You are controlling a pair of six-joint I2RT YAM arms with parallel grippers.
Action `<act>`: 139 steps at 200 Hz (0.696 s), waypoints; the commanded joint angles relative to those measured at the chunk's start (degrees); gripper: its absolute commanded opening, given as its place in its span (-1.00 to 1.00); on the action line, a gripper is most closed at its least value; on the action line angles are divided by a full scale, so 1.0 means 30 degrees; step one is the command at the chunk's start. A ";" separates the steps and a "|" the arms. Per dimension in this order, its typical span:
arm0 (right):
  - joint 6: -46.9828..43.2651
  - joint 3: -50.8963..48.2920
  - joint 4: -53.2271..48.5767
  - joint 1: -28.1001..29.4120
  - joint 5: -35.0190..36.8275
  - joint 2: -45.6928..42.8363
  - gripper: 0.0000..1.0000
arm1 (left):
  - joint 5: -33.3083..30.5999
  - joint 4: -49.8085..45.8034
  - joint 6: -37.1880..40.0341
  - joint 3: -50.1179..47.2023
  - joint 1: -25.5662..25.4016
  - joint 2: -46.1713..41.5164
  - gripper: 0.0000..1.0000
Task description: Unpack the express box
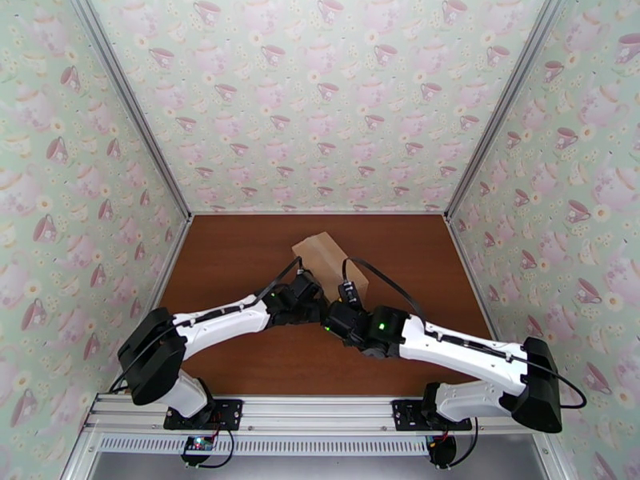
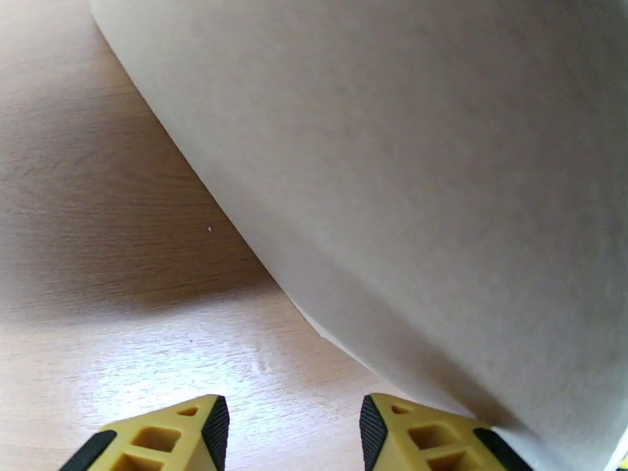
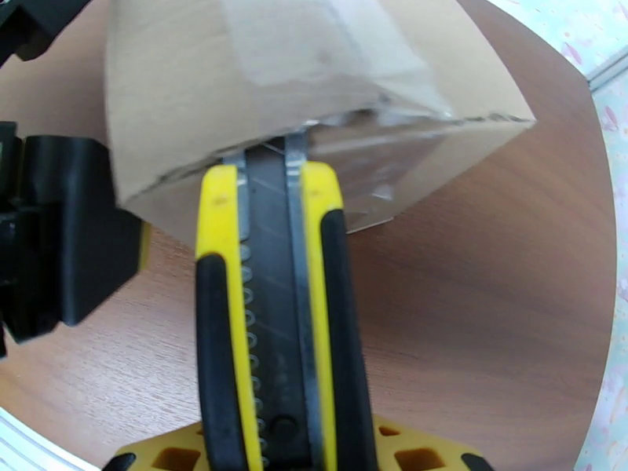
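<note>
Tally: one express box [image 1: 324, 254], one yellow knife [image 3: 275, 308], left pincer [image 2: 294, 425], right pincer [image 3: 286, 457].

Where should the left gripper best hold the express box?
Probably the near left corner of the express box, with the left gripper coming low from the left: the top is taped shut, the sides look wider than the jaws, and the knife occupies the near end.

Nothing here can be read, as far as I can see: the express box [image 3: 180, 96] shows bare brown cardboard under its clear tape [image 3: 314, 49], and the yellow and black utility knife [image 3: 275, 323] has only ridges along its slider, no lettering or number I can make out
</note>
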 commanded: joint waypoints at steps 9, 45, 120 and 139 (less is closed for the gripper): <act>-0.0773 0.0370 0.0951 0.0259 -0.1630 0.0418 -1.00 | 0.0715 0.0879 0.0154 0.0859 -0.0395 0.0185 0.01; -0.0743 0.0402 0.0666 0.0562 -0.1498 0.0645 -1.00 | 0.0414 0.0875 0.0101 0.1116 -0.0353 0.0181 0.01; 0.0209 0.0009 0.0482 0.1267 -0.1556 0.0020 -1.00 | -0.0729 0.0696 -0.0548 0.0761 -0.0152 -0.0742 0.01; 0.0384 -0.0204 0.0234 0.1255 -0.1524 -0.0432 -1.00 | -0.0947 0.0595 -0.0657 0.0573 -0.0151 -0.1209 0.01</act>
